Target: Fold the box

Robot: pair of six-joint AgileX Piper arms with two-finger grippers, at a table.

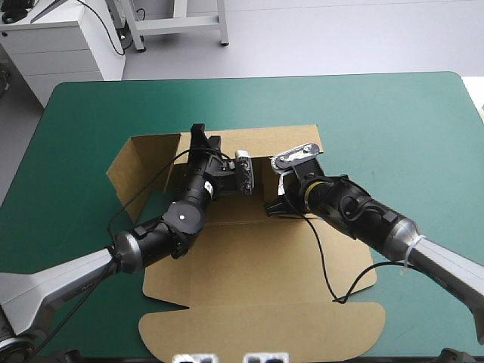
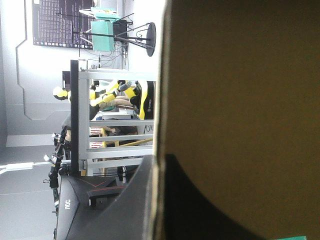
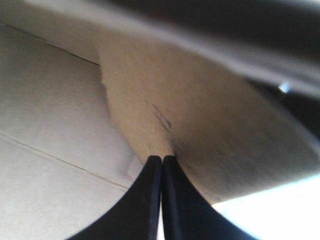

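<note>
The brown box point(image 1: 265, 280) lies mid-table, its lid flat toward the near edge, its far wall point(image 1: 249, 138) and left side flap point(image 1: 144, 162) raised. My left gripper point(image 1: 203, 136) is at the far wall's top edge. In the left wrist view the board point(image 2: 240, 100) stands edge-on between its fingers, so the left gripper point(image 2: 161, 157) is shut on it. My right gripper point(image 1: 270, 206) is inside the box near the middle crease. It is shut, and its tip point(image 3: 161, 159) meets a rounded brown flap point(image 3: 200, 115) above the box floor point(image 3: 50, 125).
The teal-green cover point(image 1: 393, 113) shows in broad bands beyond the box and to its right, and in a narrower band on the left point(image 1: 68, 151). The lid's rounded front edge point(image 1: 265, 349) lies close to the table's near edge.
</note>
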